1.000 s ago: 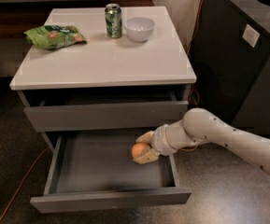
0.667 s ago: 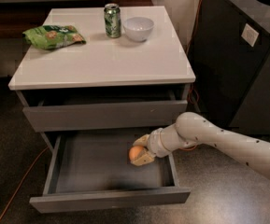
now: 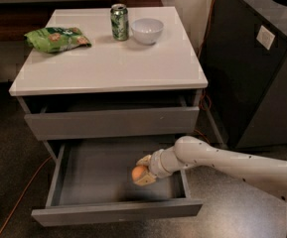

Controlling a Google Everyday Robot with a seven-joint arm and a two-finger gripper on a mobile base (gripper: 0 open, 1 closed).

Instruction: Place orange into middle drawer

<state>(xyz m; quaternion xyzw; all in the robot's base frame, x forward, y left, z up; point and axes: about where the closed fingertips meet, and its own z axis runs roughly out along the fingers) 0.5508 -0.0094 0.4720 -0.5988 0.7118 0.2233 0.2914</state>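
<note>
Leftward and a little lower is where the claw [image 3: 144,171] has gone in the last second, taking the orange [image 3: 138,173] further in over the floor of the pulled-out middle drawer [image 3: 98,182]. Its two fingers are closed round the fruit. By my judgement only the release remains, though whether the orange touches the drawer floor I cannot tell
</note>
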